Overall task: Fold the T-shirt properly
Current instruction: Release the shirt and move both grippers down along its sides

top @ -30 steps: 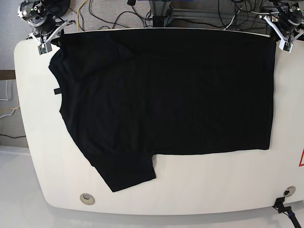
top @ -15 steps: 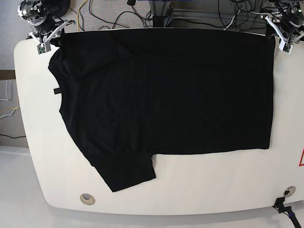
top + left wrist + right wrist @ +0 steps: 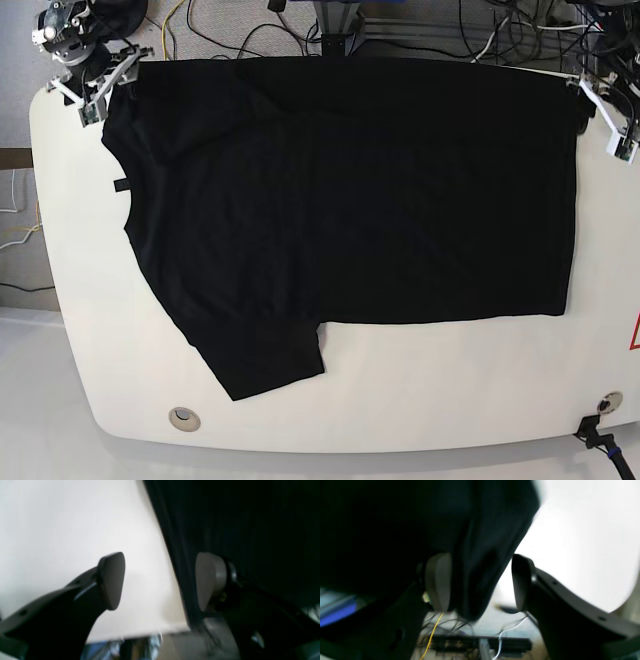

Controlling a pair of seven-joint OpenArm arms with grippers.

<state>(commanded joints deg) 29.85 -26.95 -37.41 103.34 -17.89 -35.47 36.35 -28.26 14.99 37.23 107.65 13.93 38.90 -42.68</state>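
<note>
The black T-shirt [image 3: 350,190] lies flat on the white table [image 3: 420,400], collar to the left and one sleeve [image 3: 265,355] toward the front left. No print shows. My right gripper [image 3: 103,82] is at the shirt's far left corner. In the right wrist view it [image 3: 480,582] is open, with a hanging fold of black cloth [image 3: 475,555] between its jaws. My left gripper [image 3: 603,112] is at the far right corner. In the left wrist view it [image 3: 160,582] is open and straddles the shirt's edge [image 3: 180,580]. One finger is over bare table, the other over cloth.
Cables and a metal frame [image 3: 340,25] lie behind the table's back edge. A round metal insert [image 3: 183,418] sits at the front left. A black plug [image 3: 592,433] is at the front right. A red mark [image 3: 634,335] shows at the right edge.
The shirt's far edge has shifted back and now covers the table's back rim. The left gripper has moved outward and toward the front along the right edge. The right gripper has barely moved.
</note>
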